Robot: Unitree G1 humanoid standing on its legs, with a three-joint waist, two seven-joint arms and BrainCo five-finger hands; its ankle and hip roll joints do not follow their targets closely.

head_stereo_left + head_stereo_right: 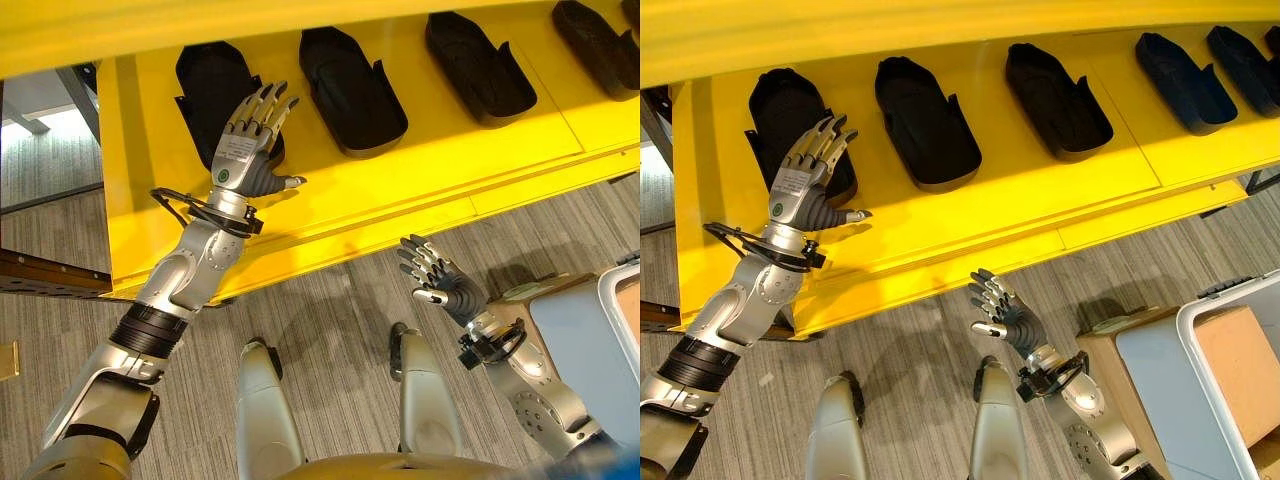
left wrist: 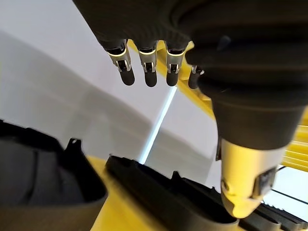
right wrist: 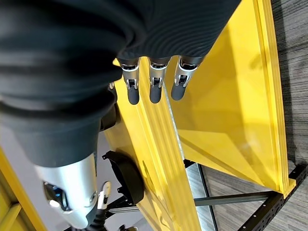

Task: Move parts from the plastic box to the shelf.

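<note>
Several black moulded parts lie in a row on the yellow shelf [image 1: 420, 190]. My left hand [image 1: 245, 140] hovers open over the leftmost part [image 1: 205, 80], fingers straight, holding nothing. The second part [image 1: 350, 90] and third part [image 1: 480, 65] sit further right. My right hand [image 1: 440, 283] is open and empty below the shelf's front edge, over the floor. In the left wrist view my fingers [image 2: 149, 72] are straight above two black parts [image 2: 163, 192]. In the right wrist view my fingers [image 3: 154, 82] point at the shelf's yellow edge [image 3: 159, 159]. The plastic box [image 1: 1225, 390] stands at the lower right.
A cardboard box [image 1: 1245, 365] lies in the white-rimmed plastic box. A brown carton [image 1: 1110, 345] sits beside it on the grey wood-look floor. An upper yellow shelf board [image 1: 200, 25] overhangs the row of parts. A dark frame leg [image 1: 85, 95] stands at the left.
</note>
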